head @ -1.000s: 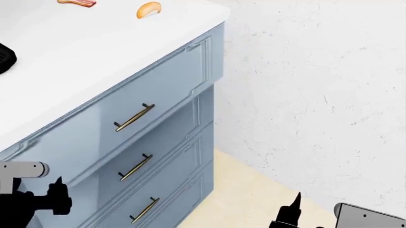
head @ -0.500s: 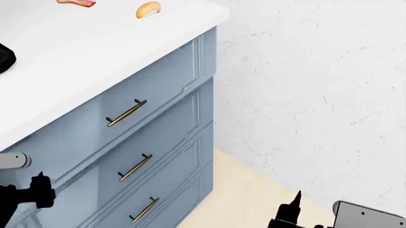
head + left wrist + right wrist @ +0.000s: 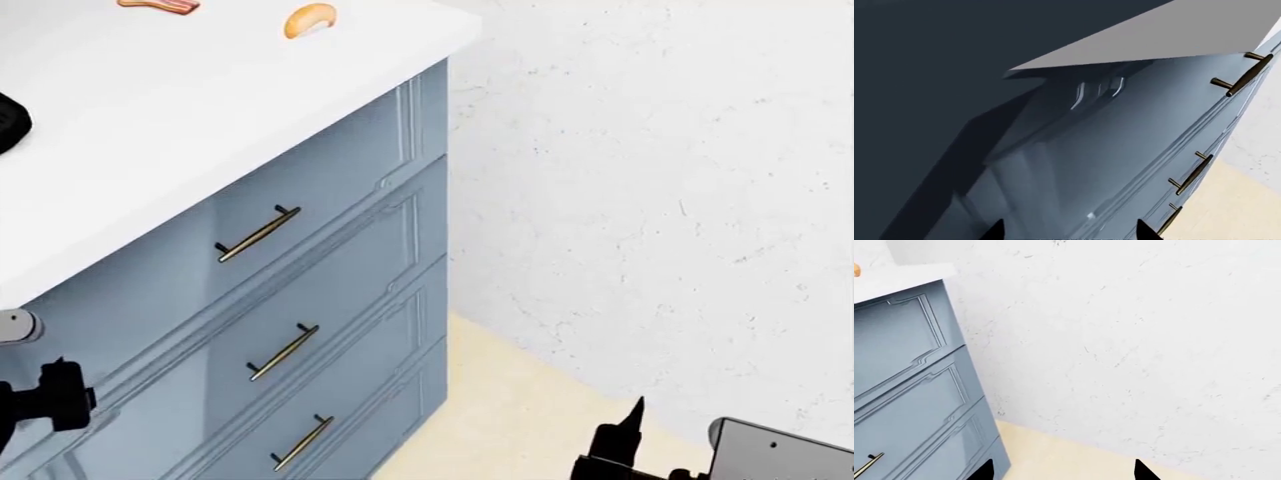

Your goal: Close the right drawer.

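The right drawer [image 3: 287,215] is sitting at the top of the blue-grey cabinet stack, directly under the white counter [image 3: 160,130], and its moulded front is lying in line with the two drawer fronts below it, so it is reading as shut. Its brass bar handle [image 3: 258,234] is running slantwise across the panel on two dark posts. The middle drawer front [image 3: 320,320] and the lower drawer front [image 3: 347,410] are carrying like handles.

The left pincer [image 3: 47,398] is hanging at the near left edge of the head view, close against the left end of the cabinet face; from its own camera only two dark fingertips [image 3: 994,231] are showing, set apart with nothing between them, so it is standing open (whether they are touching the panel I cannot tell). The right pincer [image 3: 625,440] is hovering low on the right, well apart from the cabinet, above the pale floor [image 3: 521,420] and before the white speckled wall [image 3: 654,200]; its tips are likewise standing apart in its wrist view, holding nothing.

On the far part of the counter a strip of bacon [image 3: 160,6] and a cashew-like piece [image 3: 310,19] are lying near each other.
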`<state>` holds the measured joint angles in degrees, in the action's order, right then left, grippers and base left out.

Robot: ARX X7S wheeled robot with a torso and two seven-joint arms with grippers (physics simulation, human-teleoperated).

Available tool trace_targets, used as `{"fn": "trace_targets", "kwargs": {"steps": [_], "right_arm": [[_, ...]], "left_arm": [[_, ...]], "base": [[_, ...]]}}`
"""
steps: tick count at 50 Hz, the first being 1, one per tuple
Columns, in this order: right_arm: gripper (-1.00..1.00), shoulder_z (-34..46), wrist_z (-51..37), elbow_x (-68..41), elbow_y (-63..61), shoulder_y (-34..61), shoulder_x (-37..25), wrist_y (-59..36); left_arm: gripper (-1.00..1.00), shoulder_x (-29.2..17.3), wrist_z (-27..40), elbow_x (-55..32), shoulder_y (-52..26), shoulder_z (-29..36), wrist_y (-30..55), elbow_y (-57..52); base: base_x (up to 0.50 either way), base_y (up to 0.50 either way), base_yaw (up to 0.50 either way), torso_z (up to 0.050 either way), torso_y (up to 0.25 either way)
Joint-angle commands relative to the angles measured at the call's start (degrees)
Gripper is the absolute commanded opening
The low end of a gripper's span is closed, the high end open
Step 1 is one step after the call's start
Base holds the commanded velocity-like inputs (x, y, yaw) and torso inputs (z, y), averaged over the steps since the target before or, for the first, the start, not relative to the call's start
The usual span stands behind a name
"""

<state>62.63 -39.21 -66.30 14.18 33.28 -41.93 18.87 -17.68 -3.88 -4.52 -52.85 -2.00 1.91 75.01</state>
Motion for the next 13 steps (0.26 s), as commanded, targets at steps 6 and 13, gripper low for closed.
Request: {"fn": "trace_targets", "kwargs": {"steps": [6,13], "right_arm": [[1.00,-0.3,-2.0,0.5,-2.4,-0.3,-1.6,-0.4],[1.00,-0.3,-2.4,0.7,-2.5,-0.2,-1.5,-0.7]], "left_arm": [[1.00,-4.6,6.5,5.5,-2.3,-1.9,1.1,0.0],[1.00,-5.4,7.7,5.9,-2.8,-0.4,2.0,0.0]], "base": [[0.00,0.00,0.00,0.000,0.002],[0.00,0.00,0.00,0.000,0.000]]}}
